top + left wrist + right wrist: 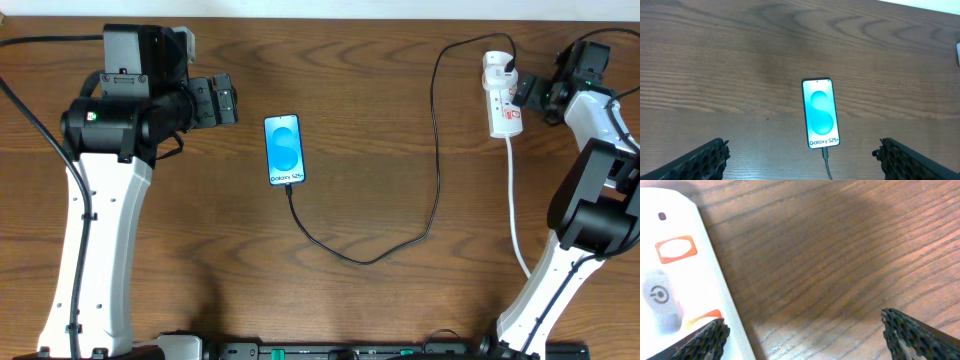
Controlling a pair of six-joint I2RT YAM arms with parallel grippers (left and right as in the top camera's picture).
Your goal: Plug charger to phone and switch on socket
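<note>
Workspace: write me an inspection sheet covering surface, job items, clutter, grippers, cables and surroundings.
Surface: wooden table, brown grain, flat.
Job's things: phone lying flat, screen lit; charger meets its lower edge, apparently plugged in; socket at the far right, switch positions unclear.
Clutter: nothing seen.
Grippers: left gripper open, beside the phone and apart from it; right gripper open at the socket's side, holding nothing.
Cables: charger loops from phone to socket; white cord runs from the socket toward the near edge.
Surroundings: pale strip beyond the far table edge.

Charger [437,150] in phone [284,150], socket [500,100] well apart
</note>
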